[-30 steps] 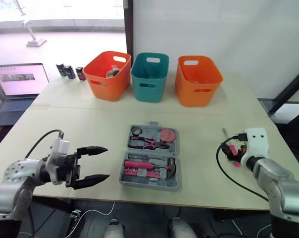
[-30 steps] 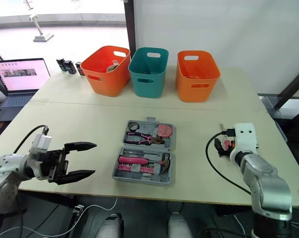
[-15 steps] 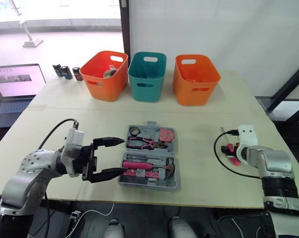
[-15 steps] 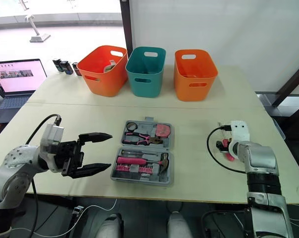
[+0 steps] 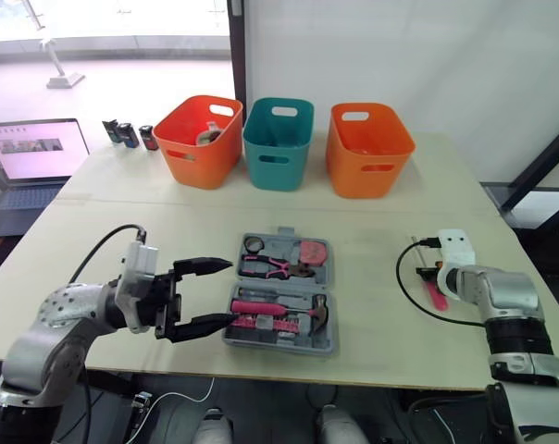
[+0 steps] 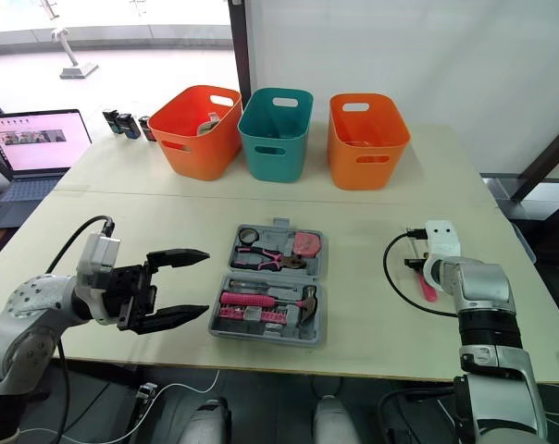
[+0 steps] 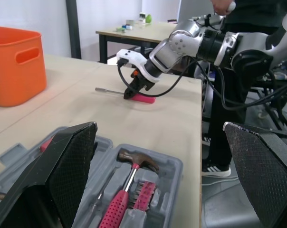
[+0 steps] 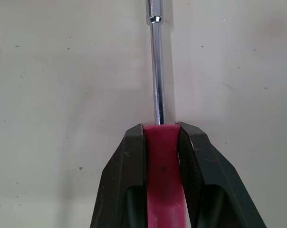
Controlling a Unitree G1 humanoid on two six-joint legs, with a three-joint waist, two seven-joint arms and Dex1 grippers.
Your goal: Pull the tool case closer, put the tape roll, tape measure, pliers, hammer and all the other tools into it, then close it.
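Bench [image 5: 150,222] has wide bare stretches left and right of the open grey tool case [image 5: 281,292], which sits centre, close to the near edge. There is also a clear strip between it and the far row of baskets. Left claw [image 5: 226,291] hangs just left of the case's near half, fingers spread wide and holding nothing. Its nearer fingertip is at the case's left rim, can't tell if touching. Right claw [image 8: 161,129] is low on the bench near the right edge, well apart from the case, and is clamped onto the pink handle of one screwdriver [image 8: 156,71]. The screwdriver lies flat with its metal shaft pointing far. Case far half holds one tape roll [image 5: 254,244], one pliers [image 5: 270,267] and one pink tape measure [image 5: 313,252]. Case near half holds one hammer [image 5: 279,310] with a row of bits [image 5: 261,323] beside it. Three baskets stand in a row at the far side: left orange basket [image 5: 198,139] with a greyish item inside, too small to tell what, teal basket [image 5: 279,143] in the middle, right orange basket [image 5: 370,148]. I can't make out any contents in the last two. Three small dark items [image 5: 127,134] stand at the far left corner. One open laptop [image 5: 31,153] sits off the bench's left edge.
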